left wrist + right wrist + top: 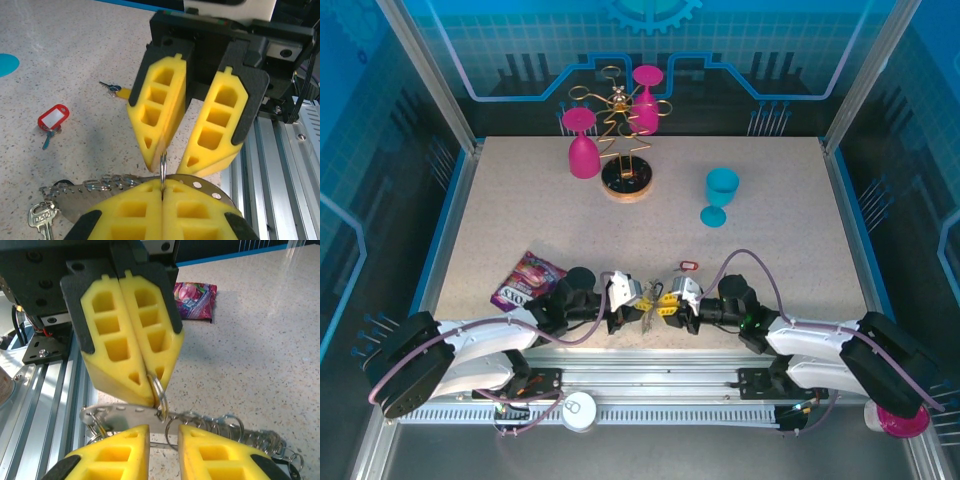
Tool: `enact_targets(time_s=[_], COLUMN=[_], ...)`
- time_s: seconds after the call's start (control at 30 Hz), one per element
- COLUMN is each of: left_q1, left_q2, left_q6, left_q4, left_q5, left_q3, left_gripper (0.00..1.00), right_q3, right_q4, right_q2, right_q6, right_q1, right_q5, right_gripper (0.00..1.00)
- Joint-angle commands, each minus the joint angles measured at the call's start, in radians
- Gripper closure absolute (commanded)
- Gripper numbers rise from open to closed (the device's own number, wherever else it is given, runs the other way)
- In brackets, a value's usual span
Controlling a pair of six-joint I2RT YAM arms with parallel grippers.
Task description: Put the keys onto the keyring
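Observation:
The keyring [90, 192], a grey metal plate with holes and several small rings [227, 424], is held up near the table's front edge between both grippers [650, 314]. My left gripper [162, 182] is shut on one small ring that stands upright from the plate [159, 387]. My right gripper [164, 434] faces it, open, its fingertips astride that ring and just over the plate. A red-tagged key [53, 118] lies on the table beyond [687, 266]. A yellow-orange key [117, 91] peeks out behind the right gripper's finger. A plain silver key [42, 220] hangs on the keyring.
A purple snack packet [527, 280] lies left of the grippers. A blue cup [721, 196] stands at mid-right. Pink glasses hang on a gold rack [623, 130] at the back. The metal rail [650, 375] runs just in front of the table's front edge.

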Motion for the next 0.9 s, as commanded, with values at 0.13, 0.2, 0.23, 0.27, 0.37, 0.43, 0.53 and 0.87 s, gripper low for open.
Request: enact_targets(time_s=[0.13, 0.2, 0.23, 0.27, 0.37, 0.43, 0.53, 0.87], left_q1=[0.001, 0.002, 0.001, 0.001, 0.002, 0.001, 0.001, 0.002], left_q2=[-0.018, -0.015, -0.014, -0.014, -0.014, -0.019, -0.049, -0.133], left_q6=[-0.008, -0.008, -0.009, -0.01, -0.011, -0.014, -0.005, 0.115], left_q4=[0.046, 0.052, 0.053, 0.054, 0.058, 0.044, -0.045, -0.412], left_q5=[0.046, 0.048, 0.05, 0.052, 0.049, 0.026, -0.015, -0.094], left_q3=[-0.017, -0.018, -0.018, -0.017, -0.018, -0.014, 0.012, 0.137], left_gripper=[1.0, 1.0, 1.0, 1.0, 1.0, 0.87, 0.73, 0.74], right_q3=[0.035, 0.041, 0.044, 0.047, 0.054, 0.059, 0.088, 0.281], right_q4=[0.041, 0.042, 0.043, 0.044, 0.044, 0.023, -0.111, -0.669], right_q2=[-0.005, 0.001, 0.004, 0.008, 0.01, -0.002, -0.043, -0.08], right_q6=[0.0, -0.005, -0.006, -0.007, -0.013, -0.024, -0.066, -0.226], right_q1=[0.0, 0.001, 0.0, 0.0, 0.0, 0.0, 0.005, 0.04], right_q5=[-0.012, -0.016, -0.017, -0.02, -0.036, -0.04, -0.019, 0.113], right_gripper=[0.78, 0.79, 0.81, 0.84, 0.97, 1.0, 1.0, 1.0])
